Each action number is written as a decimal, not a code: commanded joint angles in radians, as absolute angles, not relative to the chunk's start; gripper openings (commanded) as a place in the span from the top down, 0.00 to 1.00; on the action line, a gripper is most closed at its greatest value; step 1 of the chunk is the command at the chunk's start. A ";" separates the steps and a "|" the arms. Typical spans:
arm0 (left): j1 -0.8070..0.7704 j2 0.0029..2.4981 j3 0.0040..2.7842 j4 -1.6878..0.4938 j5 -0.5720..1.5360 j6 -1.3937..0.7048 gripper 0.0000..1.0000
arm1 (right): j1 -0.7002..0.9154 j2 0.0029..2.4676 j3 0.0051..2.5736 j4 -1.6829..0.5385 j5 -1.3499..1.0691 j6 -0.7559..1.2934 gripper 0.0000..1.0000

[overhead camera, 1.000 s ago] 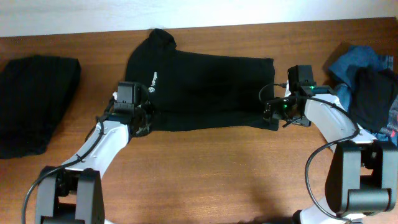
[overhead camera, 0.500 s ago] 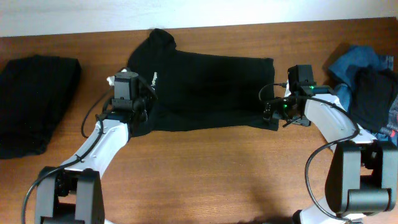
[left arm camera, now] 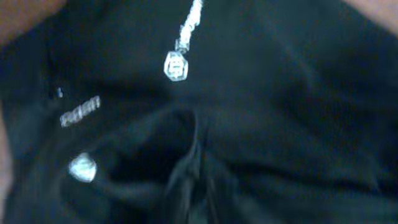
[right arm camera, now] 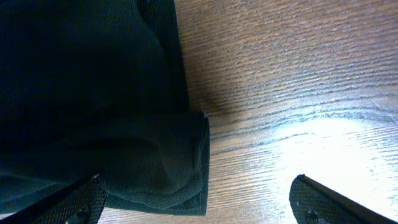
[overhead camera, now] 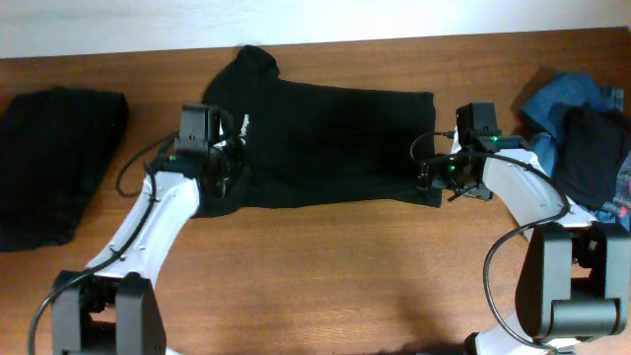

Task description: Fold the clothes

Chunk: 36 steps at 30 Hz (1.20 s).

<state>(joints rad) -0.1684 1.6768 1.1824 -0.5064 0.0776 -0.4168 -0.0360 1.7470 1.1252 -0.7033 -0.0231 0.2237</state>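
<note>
The black T-shirt (overhead camera: 335, 138) lies spread on the bench (overhead camera: 345, 266) between the two arms. The right jaws stand wide open and hold nothing, with the hem corner (right arm camera: 186, 162) about midway between them; the left jaws sit over bunched cloth just beside the white logo (left arm camera: 176, 65), and I cannot tell if they grip it. I think the danger is that the right jaws catch only the thin edge of this corner, so it slips out and the fold comes crooked. Compared with one second ago, the left jaws went from the shirt's near edge toward the logo, while the right ones did not move.
</note>
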 commanded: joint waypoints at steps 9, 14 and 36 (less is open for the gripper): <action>-0.201 1.692 1.289 -0.789 0.015 -0.224 1.00 | -0.040 1.761 1.115 -0.703 -0.015 0.217 0.01; -0.234 1.752 1.289 -0.810 0.010 -0.207 1.00 | -0.040 1.761 1.115 -0.702 -0.020 0.217 0.01; -0.269 1.847 1.289 -0.882 -0.115 -0.252 0.53 | -0.040 1.761 1.115 -0.702 -0.022 0.217 0.01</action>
<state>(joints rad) -0.2691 1.8378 1.2850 -0.8795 -0.0639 -0.2440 -0.0360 1.7523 1.1248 -0.7029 -0.0238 0.2234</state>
